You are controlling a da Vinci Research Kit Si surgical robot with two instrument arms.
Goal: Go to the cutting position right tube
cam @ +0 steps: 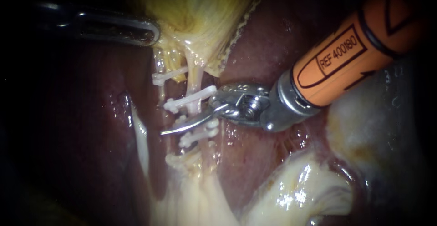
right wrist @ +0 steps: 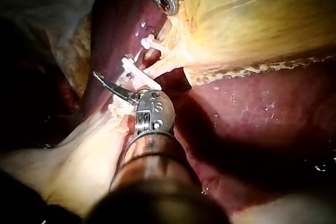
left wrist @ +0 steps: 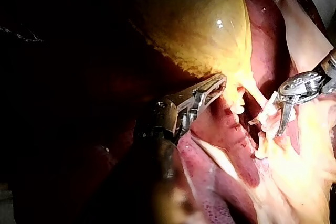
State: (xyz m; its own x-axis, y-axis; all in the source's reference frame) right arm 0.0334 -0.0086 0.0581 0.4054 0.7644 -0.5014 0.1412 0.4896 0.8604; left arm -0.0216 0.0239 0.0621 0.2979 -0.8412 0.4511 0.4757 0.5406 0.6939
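The yellow gallbladder (cam: 200,7) hangs over the dark red liver (cam: 273,39). Its neck narrows into the right tube (cam: 195,78), which carries white clips (cam: 191,99) above and below a bare stretch. A thinner left tube (cam: 159,64) has its own clip (cam: 169,76). My right instrument (cam: 187,117), orange-shafted with curved blades, reaches that bare stretch. One blade lies across the front of the tube between the two clips, and the other is hidden behind it. My left instrument (cam: 148,31) is shut on the gallbladder's neck (left wrist: 223,85) and holds it taut.
Pale fatty tissue (cam: 296,194) bulges below the right instrument's wrist joint, and a whitish strand (cam: 139,135) runs down the liver left of the clips. In the left wrist view the right instrument's blade (left wrist: 283,121) points down beside the clipped tube.
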